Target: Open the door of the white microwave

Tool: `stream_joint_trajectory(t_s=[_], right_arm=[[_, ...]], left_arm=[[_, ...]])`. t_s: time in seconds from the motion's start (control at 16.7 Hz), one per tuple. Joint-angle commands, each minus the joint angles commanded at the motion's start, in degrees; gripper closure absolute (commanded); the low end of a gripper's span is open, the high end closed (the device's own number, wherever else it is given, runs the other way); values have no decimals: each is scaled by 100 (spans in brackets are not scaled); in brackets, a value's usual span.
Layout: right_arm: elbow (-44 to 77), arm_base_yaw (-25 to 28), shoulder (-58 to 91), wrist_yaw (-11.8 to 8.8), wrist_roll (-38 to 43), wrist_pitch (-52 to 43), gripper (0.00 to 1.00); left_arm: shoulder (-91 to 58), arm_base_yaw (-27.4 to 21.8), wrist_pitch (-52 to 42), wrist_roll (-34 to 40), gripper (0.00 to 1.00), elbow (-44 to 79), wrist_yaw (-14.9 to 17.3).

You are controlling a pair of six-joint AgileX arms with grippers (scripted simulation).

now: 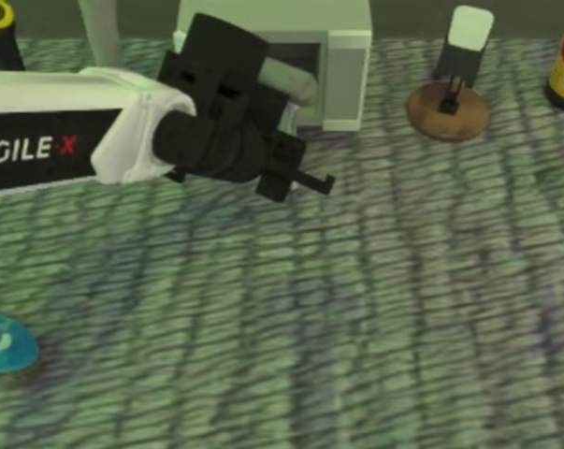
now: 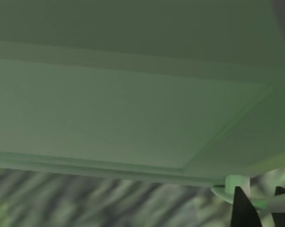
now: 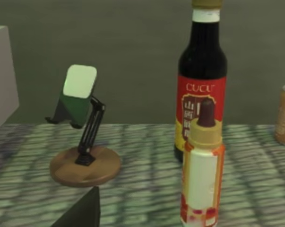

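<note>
Soft, even, slightly dim light with a green tint falls over the woven table (image 1: pixel 356 309), with no hard shadows and only a faint dark patch under the wooden stand (image 1: pixel 447 110). The left wrist view is filled by a pale flat panel of the white microwave (image 2: pixel 123 109), smooth and low in contrast, with the cloth below it blurred. In the right wrist view the dark sauce bottle (image 3: pixel 202 80) shows a small dull highlight, the backdrop plain grey.
</note>
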State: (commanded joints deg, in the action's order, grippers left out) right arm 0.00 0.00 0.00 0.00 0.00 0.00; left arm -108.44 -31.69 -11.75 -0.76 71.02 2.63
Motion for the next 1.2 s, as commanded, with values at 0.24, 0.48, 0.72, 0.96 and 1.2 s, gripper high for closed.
stream_joint_trajectory(t_s=[0.24,0.48,0.72,0.96,1.2], right_arm=[[0,0,0,0,0,0,0],[0,0,0,0,0,0,0],[0,0,0,0,0,0,0],[0,0,0,0,0,0,0],[0,0,0,0,0,0,0]], left_arm=[[0,0,0,0,100,0,0],[0,0,0,0,100,0,0],[-7,-49,-5,35,100,7,50],[65,37,7,-136,100,-83,154],[132,123,18,-318,100,-174,273]])
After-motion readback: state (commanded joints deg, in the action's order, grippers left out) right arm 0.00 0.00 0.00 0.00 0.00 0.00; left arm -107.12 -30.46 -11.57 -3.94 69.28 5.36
